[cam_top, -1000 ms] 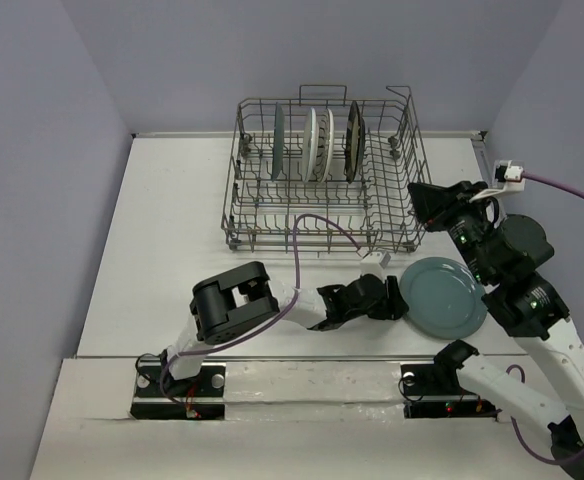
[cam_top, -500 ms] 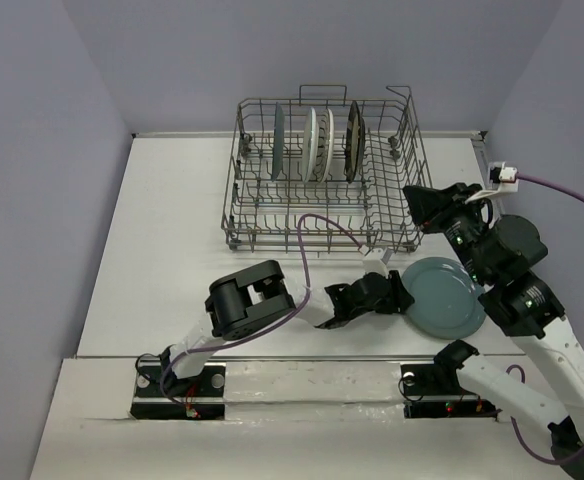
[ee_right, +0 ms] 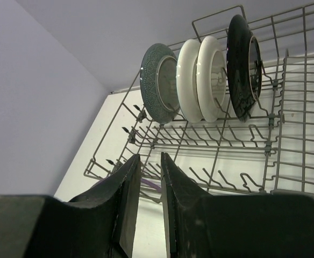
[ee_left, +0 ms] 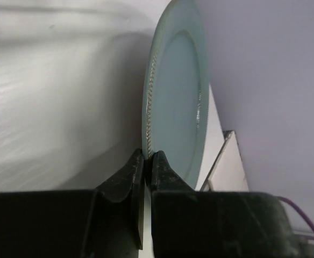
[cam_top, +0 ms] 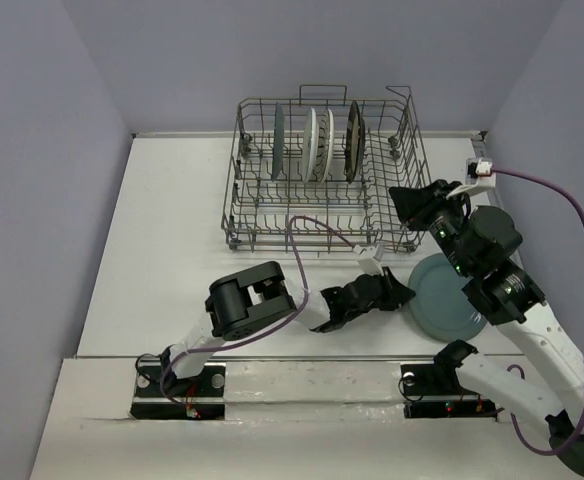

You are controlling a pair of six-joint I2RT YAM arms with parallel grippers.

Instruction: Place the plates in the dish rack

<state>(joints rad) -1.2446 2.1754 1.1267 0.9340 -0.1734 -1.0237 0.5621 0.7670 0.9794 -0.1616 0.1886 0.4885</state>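
Left gripper (ee_left: 147,159) clamps shut on the rim of the teal-grey plate (ee_left: 176,107), at lower right of the overhead frame, near the dish rack (cam_top: 317,238). Right gripper (ee_right: 149,160), fingers slightly apart and empty, hovers at the rack's right front corner. Four plates (ee_right: 200,80) stand upright in the rack's far rows.

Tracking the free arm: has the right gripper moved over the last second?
Yes. The right gripper has shifted left, closer to the right wall of the dish rack.
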